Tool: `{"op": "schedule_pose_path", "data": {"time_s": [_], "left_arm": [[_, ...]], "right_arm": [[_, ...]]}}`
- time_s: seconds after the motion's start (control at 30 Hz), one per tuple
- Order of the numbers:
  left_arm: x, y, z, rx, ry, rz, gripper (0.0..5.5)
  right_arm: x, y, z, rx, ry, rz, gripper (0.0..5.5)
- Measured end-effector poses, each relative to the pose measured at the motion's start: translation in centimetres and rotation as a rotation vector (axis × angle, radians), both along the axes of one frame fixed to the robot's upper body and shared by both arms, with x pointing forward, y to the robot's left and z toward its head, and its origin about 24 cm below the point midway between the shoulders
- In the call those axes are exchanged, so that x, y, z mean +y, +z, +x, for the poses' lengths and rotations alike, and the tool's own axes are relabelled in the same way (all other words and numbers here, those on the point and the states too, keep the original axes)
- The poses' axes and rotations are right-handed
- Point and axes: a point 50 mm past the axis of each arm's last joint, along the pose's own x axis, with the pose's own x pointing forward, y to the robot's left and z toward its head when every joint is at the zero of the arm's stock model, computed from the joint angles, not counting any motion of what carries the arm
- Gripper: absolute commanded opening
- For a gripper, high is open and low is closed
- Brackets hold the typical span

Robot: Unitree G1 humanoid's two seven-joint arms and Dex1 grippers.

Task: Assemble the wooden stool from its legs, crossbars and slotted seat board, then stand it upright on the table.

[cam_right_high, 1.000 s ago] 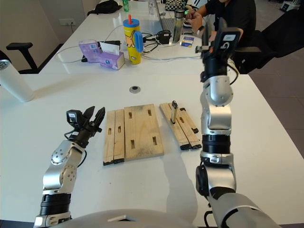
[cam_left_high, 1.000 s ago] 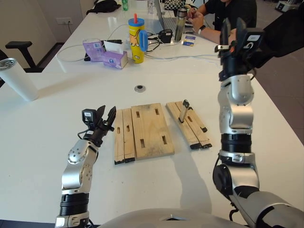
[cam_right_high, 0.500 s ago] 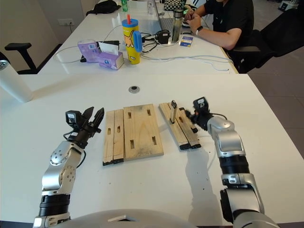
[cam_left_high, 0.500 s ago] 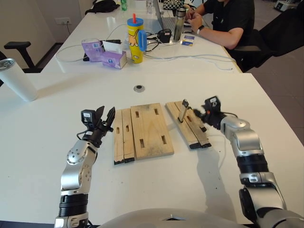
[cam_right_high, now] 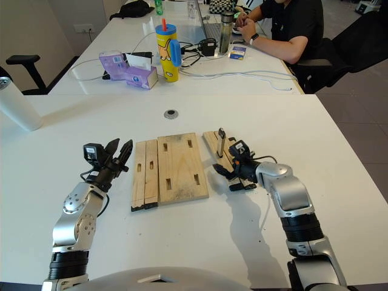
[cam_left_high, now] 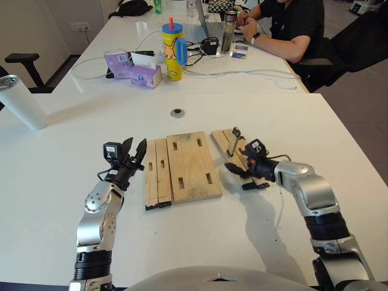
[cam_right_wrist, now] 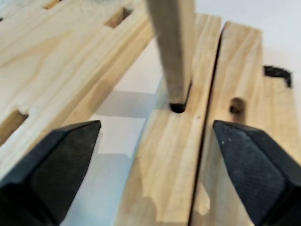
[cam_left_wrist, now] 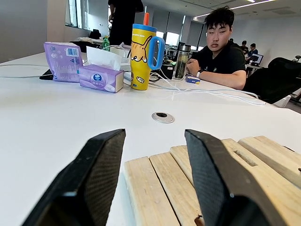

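Observation:
The slotted seat board (cam_left_high: 193, 165) lies flat mid-table. Two wooden legs (cam_left_high: 156, 173) lie side by side against its left edge. Two more legs (cam_left_high: 244, 160) lie to its right, and a short crossbar (cam_left_high: 234, 140) stands upright in a hole of one of them. My left gripper (cam_left_high: 133, 151) is open just left of the left legs, its fingers (cam_left_wrist: 89, 179) framing their ends (cam_left_wrist: 160, 188). My right gripper (cam_left_high: 235, 165) is open low over the right legs, close to the base of the crossbar (cam_right_wrist: 171, 47).
A white tumbler (cam_left_high: 21, 100) stands at the far left. A yellow cup (cam_left_high: 174, 51), tissue packs (cam_left_high: 145, 76), cables and a bottle (cam_left_high: 229, 30) sit at the back, near a seated person. A round grommet (cam_left_high: 177, 113) lies behind the board.
My right arm has come down from high above the table to the right legs, then slid in toward the crossbar. The left arm has barely moved.

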Motion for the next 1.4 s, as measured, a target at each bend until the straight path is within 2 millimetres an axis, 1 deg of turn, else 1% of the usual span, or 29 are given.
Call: {"op": "schedule_pose_path", "data": {"time_s": [0.13, 0.37, 0.47, 0.57, 0.6, 0.63, 0.83, 1.07, 1.17, 1.23, 1.27, 1.3, 1.33, 1.4], "left_arm": [[0.0, 0.0, 0.0, 0.000, 0.000, 0.000, 2.33], [0.0, 0.0, 0.0, 0.000, -0.001, 0.000, 2.33], [0.0, 0.0, 0.0, 0.000, -0.001, 0.000, 2.33], [0.0, 0.0, 0.0, -0.001, -0.001, 0.000, 2.33], [-0.1, 0.0, 0.0, -0.001, -0.002, -0.001, 2.33], [0.0, 0.0, 0.0, -0.001, -0.001, -0.001, 2.33], [-0.1, 0.0, 0.1, -0.001, 0.002, -0.002, 2.33], [0.0, 0.0, 0.1, -0.001, 0.007, -0.005, 2.33], [-0.1, 0.2, 0.2, -0.003, 0.003, -0.023, 2.33], [-0.2, 0.5, 0.4, 0.000, -0.005, -0.081, 2.33], [-0.3, 1.0, 0.5, -0.003, -0.017, -0.144, 2.33], [-0.6, 1.4, 0.6, 0.000, -0.040, -0.231, 2.54], [-0.9, 1.7, 0.5, 0.007, -0.069, -0.330, 2.59], [-1.6, 2.2, 0.3, 0.026, -0.134, -0.516, 2.90]], "right_arm": [[0.2, 0.0, -0.2, 0.010, -0.006, -0.009, 4.42], [0.0, -0.4, 0.2, -0.011, -0.045, -0.043, 4.42], [0.3, -0.6, 0.3, -0.032, -0.042, -0.077, 3.98], [0.7, -0.9, 0.4, -0.028, -0.055, -0.066, 3.47], [0.7, -1.5, 0.3, -0.003, -0.077, -0.064, 3.32], [0.8, -1.6, 0.3, 0.000, -0.085, -0.059, 3.17], [0.7, -1.6, 0.5, -0.006, -0.100, -0.066, 2.17], [0.2, -1.5, 1.4, -0.078, -0.154, -0.124, 2.17], [0.2, -0.3, 2.4, -0.192, -0.176, -0.110, 2.17], [0.4, 1.1, 3.1, -0.292, -0.180, -0.064, 2.17], [0.7, 2.1, 3.5, -0.351, -0.170, -0.030, 2.17], [1.1, 2.9, 3.7, -0.392, -0.152, 0.004, 2.15], [1.4, 3.5, 3.6, -0.423, -0.126, 0.031, 2.15], [2.1, 4.2, 3.4, -0.462, -0.062, 0.068, 2.15]]}}
